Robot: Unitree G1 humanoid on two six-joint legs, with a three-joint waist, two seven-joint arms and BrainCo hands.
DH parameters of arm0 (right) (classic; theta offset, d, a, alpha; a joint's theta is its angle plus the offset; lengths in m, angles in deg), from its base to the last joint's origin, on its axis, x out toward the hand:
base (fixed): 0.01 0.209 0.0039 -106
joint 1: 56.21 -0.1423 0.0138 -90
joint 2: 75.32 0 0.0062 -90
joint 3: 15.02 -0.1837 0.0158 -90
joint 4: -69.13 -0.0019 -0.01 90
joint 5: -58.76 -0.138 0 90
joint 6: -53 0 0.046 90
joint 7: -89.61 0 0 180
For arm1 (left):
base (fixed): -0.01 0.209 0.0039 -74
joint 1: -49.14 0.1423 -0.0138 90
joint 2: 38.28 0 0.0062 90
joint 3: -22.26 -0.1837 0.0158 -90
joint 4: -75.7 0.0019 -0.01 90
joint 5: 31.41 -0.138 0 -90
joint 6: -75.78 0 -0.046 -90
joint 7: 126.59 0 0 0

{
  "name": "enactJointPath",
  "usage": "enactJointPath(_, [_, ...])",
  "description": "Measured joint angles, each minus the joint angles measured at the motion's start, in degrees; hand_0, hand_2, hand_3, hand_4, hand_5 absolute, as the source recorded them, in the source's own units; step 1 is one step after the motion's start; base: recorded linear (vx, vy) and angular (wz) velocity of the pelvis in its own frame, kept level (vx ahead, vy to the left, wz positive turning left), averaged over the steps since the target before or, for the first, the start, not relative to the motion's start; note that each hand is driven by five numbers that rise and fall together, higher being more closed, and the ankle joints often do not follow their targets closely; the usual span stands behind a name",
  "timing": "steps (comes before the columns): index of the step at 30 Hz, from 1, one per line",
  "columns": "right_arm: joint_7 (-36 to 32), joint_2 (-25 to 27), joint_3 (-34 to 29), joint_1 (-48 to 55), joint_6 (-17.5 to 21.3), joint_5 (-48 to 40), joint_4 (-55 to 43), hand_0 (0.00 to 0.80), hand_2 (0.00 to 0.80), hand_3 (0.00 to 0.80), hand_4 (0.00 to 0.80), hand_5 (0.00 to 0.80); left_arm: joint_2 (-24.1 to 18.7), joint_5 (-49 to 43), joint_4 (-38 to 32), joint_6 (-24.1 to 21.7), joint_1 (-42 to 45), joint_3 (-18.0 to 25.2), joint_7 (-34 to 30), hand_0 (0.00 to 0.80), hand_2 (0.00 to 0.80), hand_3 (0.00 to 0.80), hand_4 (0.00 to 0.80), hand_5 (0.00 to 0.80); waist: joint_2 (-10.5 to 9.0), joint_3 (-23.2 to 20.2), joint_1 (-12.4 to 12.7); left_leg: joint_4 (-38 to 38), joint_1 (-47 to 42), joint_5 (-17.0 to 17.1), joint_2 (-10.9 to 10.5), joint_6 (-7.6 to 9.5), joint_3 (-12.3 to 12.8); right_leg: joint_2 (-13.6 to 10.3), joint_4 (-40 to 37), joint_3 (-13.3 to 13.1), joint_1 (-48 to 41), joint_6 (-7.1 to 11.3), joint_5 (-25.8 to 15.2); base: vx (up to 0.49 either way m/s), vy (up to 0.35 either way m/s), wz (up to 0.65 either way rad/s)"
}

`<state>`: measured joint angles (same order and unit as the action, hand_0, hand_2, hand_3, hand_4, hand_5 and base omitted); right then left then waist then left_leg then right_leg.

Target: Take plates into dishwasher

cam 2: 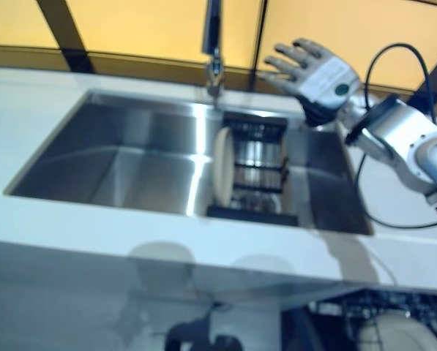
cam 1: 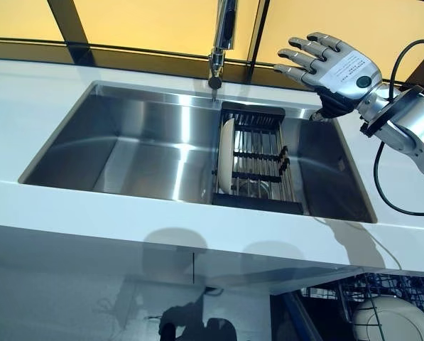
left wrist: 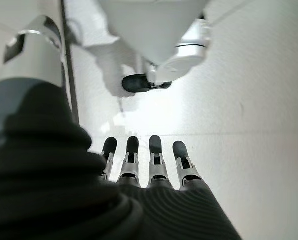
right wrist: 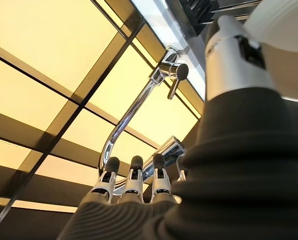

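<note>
— White plate [cam 1: 226,156] stands in the rack [cam 1: 258,165], inside the steel sink [cam 1: 148,153].
— Right hand [cam 1: 337,65] hovers above the rack, fingers spread, empty. It should reach down slowly and grab the rim.

Warm yellow light glows from the far window panels [cam 1: 148,25], the steel sink [cam 1: 155,142] shows bright streaks of glare, soft shadows fall on the near desk [cam 1: 91,206], and the right eye view is blurred.
</note>
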<state>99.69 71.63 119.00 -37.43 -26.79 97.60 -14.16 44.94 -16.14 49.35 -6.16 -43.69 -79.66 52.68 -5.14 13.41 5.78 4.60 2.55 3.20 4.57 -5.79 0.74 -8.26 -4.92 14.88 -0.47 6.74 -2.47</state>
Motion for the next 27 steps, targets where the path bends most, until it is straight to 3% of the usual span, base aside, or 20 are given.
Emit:
enactJointPath(4, [-0.80, -0.28, 1.50, -0.43, 0.00, -0.03, 0.03, 0.000, 0.000, 0.000, 0.000, 0.000, -0.06, 3.64, -0.32, -0.19, 0.14, 2.05, 1.76, 0.000, 0.000, 0.000, 0.000, 0.000, -0.45, 0.54, 0.72, 0.06, 0.23, 0.32, 0.01, -0.03, -0.88, 0.06, -0.01, 0.79, -0.37, 0.03, 0.19, -0.016, -0.019, 0.12])
enactJointPath(27, [-4.92, -5.44, 4.08, -3.01, 0.00, -2.04, -0.95, 0.000, 0.000, 0.000, 0.000, 0.000, -0.21, 5.94, -1.61, -0.23, 0.01, 2.12, 2.38, 0.000, 0.000, 0.000, 0.000, 0.000, -0.30, 3.88, 3.14, 0.03, 2.26, 0.95, -0.08, -0.02, -1.11, -0.01, -0.02, 1.56, 0.68, 0.04, 0.39, -0.010, 0.003, 0.03])
